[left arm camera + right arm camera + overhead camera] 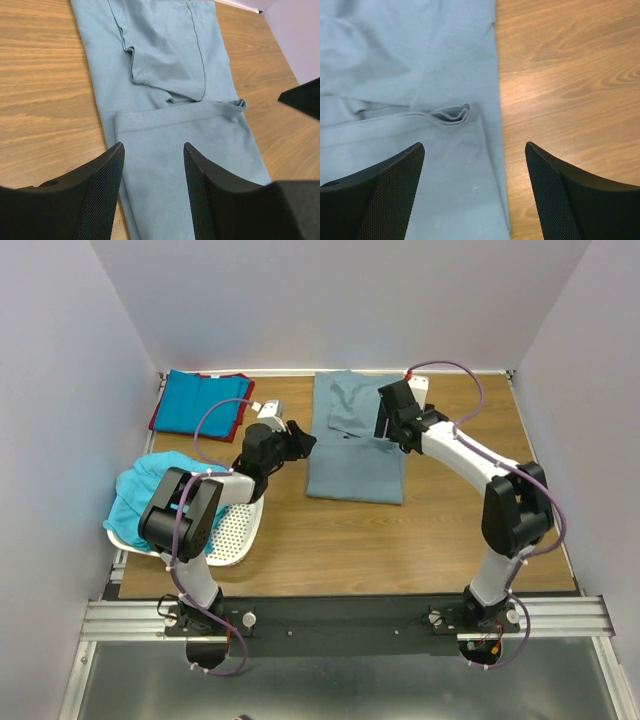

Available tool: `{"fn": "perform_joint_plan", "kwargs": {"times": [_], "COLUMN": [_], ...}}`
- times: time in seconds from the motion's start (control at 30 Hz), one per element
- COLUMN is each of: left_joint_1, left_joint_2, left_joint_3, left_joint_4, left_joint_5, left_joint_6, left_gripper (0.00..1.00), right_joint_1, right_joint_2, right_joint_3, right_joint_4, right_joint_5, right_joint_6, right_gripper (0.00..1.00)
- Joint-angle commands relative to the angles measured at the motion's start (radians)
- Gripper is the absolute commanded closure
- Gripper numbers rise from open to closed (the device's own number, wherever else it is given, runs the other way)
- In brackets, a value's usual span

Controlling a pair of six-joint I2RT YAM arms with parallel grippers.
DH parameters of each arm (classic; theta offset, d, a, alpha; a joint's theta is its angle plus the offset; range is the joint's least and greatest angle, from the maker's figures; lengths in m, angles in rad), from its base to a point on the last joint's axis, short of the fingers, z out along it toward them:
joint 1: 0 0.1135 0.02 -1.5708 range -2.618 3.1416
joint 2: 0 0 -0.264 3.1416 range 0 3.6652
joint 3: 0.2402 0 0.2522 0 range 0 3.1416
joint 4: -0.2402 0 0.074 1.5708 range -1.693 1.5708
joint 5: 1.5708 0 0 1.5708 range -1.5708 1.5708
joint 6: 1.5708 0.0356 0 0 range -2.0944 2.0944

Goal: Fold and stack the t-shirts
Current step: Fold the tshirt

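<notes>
The large grey-blue t-shirt [355,455] lies flat on the table, its near end folded up to about the middle. My left gripper [308,443] is open and empty, low over the shirt's left edge; in the left wrist view [152,150] the folded cloth [170,75] lies between its fingers. My right gripper [384,426] is open and empty over the shirt's right edge; in the right wrist view [475,147] the shirt [410,60] and its tucked sleeve lie below it. A bright blue shirt [200,403] lies folded on a red one [154,423] at the back left. A turquoise shirt [150,490] is bunched in the basket.
The white perforated basket [235,535] stands at the front left beside the left arm. Walls close in the table on the left, back and right. Bare wood [400,540] lies in front of the grey-blue shirt.
</notes>
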Motion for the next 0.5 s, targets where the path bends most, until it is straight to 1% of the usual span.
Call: {"fn": "perform_joint_plan", "kwargs": {"times": [0.0,0.13,0.17,0.23,0.37,0.47], "left_joint_1": [-0.004,-0.006,-0.006,-0.007,-0.015,-0.022], "left_joint_2": [-0.044,-0.078,-0.084,-0.100,-0.104,-0.109], "left_joint_3": [-0.062,-0.121,-0.141,-0.158,-0.188,-0.205], "left_joint_4": [-0.009,-0.019,-0.026,-0.029,-0.038,-0.040], "left_joint_5": [0.032,0.036,0.035,0.035,0.058,0.063], "left_joint_6": [0.075,0.092,0.094,0.101,0.105,0.102], "left_gripper": [0.41,0.42,0.43,0.43,0.44,0.44], "right_joint_1": [0.000,0.000,0.000,0.000,-0.001,0.000], "right_joint_2": [-0.075,-0.133,-0.158,-0.181,-0.222,-0.236], "right_joint_3": [-0.098,-0.199,-0.245,-0.287,-0.379,-0.420], "right_joint_4": [0.007,0.020,0.033,0.046,0.067,0.076], "right_joint_5": [-0.095,-0.169,-0.204,-0.227,-0.278,-0.299], "right_joint_6": [0.015,0.043,0.046,0.056,0.076,0.093], "right_gripper": [0.12,0.12,0.13,0.16,0.25,0.29]}}
